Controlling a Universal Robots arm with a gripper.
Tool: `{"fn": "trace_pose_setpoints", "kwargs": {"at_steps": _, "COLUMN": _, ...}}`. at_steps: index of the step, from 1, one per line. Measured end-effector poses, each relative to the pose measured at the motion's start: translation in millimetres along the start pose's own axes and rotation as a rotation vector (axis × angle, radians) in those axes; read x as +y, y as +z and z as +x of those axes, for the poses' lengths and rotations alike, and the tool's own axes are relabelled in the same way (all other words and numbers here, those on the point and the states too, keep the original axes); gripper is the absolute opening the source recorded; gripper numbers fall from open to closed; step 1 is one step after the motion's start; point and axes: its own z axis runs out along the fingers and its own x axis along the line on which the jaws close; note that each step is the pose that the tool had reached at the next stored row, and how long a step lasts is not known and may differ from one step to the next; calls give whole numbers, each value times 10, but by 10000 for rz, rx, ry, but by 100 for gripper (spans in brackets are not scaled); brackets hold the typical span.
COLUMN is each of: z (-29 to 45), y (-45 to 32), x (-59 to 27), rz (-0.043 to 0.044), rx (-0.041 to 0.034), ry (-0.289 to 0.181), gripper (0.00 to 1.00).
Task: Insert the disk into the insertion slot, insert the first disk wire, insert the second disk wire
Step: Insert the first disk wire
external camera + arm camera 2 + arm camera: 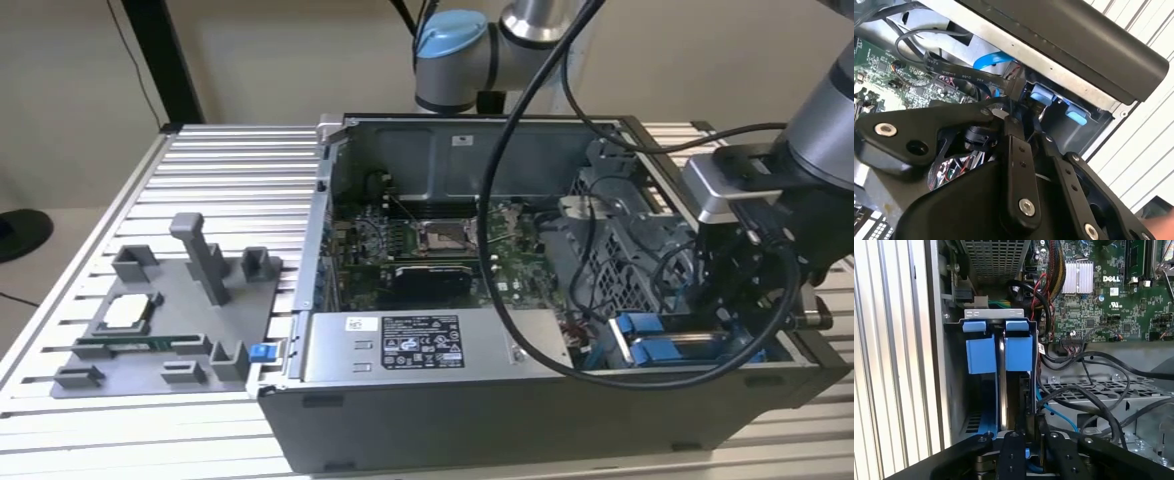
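I stood by a slatted metal table with an open grey computer case on it. In the exterior view the arm reached down into the case at about four o'clock from the green motherboard. That put it in the corner where the bright blue plastic was.

The insertion slot was in that corner, with its blue tabs along the rim. The disk looked to be lying in the slot inside its blue frame, though I could not tell how far in it was. The perforated cage lay just past the slot, at twelve o'clock from it in the first wrist view.

The gripper hung right over that bay. Its jaws were drawn close together, and the black plug of a flat black wire was at their tips. The plug looked pinched between the jaws, just beside a blue tab of the bay. A thin blue cable arched at about eleven o'clock from the plug. Loose black cables lay over the metal at three o'clock from the slot.

The grey box with the sticker was at six o'clock from the motherboard. A grey parts tray was on the table, well apart from the case at its nine o'clock.
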Motion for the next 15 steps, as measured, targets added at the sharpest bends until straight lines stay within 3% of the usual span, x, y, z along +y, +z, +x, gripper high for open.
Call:
{"fn": "trace_pose_setpoints", "kwargs": {"at_steps": 2, "z": -2, "y": -23, "x": -1, "rz": -1, "rx": -5, "ry": 1, "gripper": 0}}
{"fn": "trace_pose_setpoints", "kwargs": {"at_steps": 11, "z": -40, "y": -421, "x": -19, "rz": -1, "rx": 6, "ry": 4, "gripper": 0}}
{"fn": "trace_pose_setpoints", "kwargs": {"at_steps": 15, "z": -46, "y": -481, "x": -22, "rz": -1, "rx": 6, "ry": 6, "gripper": 0}}
